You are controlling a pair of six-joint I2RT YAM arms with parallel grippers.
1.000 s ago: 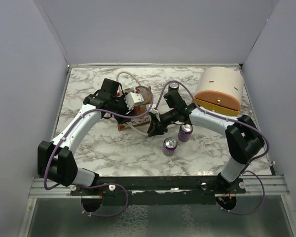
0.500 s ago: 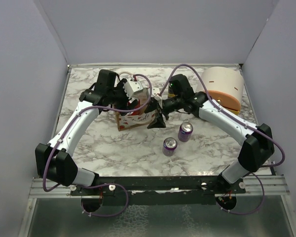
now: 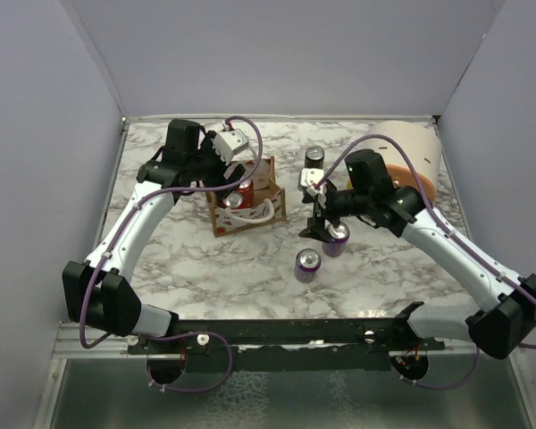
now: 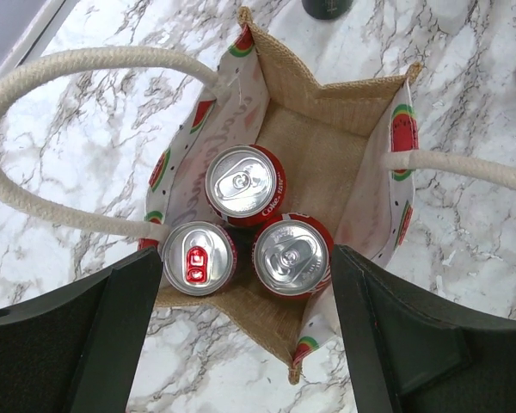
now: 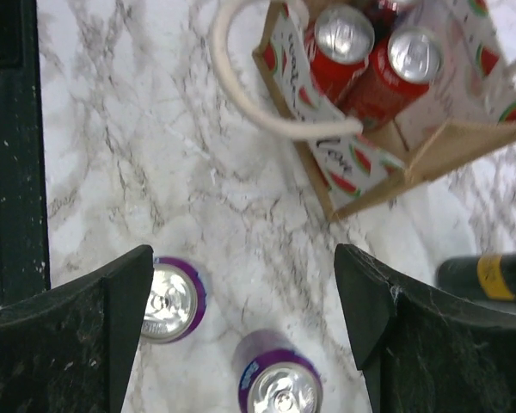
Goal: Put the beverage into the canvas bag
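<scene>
Canvas bag (image 3: 247,217): upright on the marble table (image 3: 161,259), left of centre, mouth open, white rope handles (image 4: 77,58) splayed outward.

Red cans (image 4: 245,183): three, upright inside the bag, packed against one another.

Purple cans (image 3: 307,264): two, upright on the table, right of the bag and nearer, close together, apart from the bag.

Dark can (image 3: 314,158): upright, far side, just right of the bag.

Peach-and-yellow domed container (image 3: 409,147): far right corner.

Left gripper (image 4: 247,258): above the bag mouth, jaws wide apart, empty.

Right gripper (image 5: 243,267): above the purple cans, jaws wide apart, empty.
</scene>
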